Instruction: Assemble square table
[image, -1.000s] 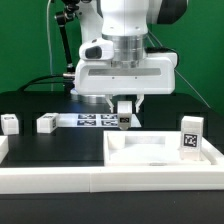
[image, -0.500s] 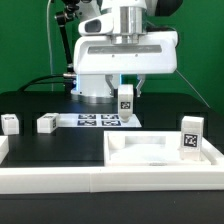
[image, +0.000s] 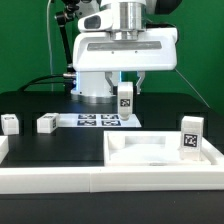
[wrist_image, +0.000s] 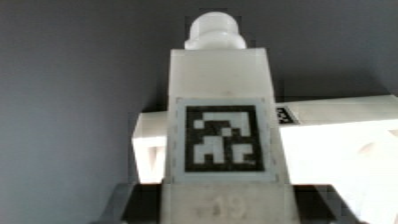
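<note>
The arm's upper part is cut off by the frame edge in the exterior view. The gripper (image: 125, 93) is seen clamped on a leg (image: 125, 104), which is held upright in the air above the marker board (image: 92, 120) with its tag turned to the camera. The leg's top is hidden between the fingers.

In the wrist view the frame is filled by the held leg (wrist_image: 221, 125), and a rounded peg (wrist_image: 215, 28) is seen at its far end. The fingers are blurred and dark. A white patch (wrist_image: 338, 118) behind the leg cannot be identified.

Two more legs are noted on the black table (image: 60, 145) at the exterior view's left: an outer leg (image: 10, 123) and an inner leg (image: 45, 124). The tabletop (image: 150, 152) is placed at the exterior view's right, its front hidden by a white rail (image: 70, 182). A fourth leg (image: 191, 135) is seen upright at its right edge; whether on the rim or behind it cannot be told.

A green backdrop (image: 25, 50) is hung behind.
</note>
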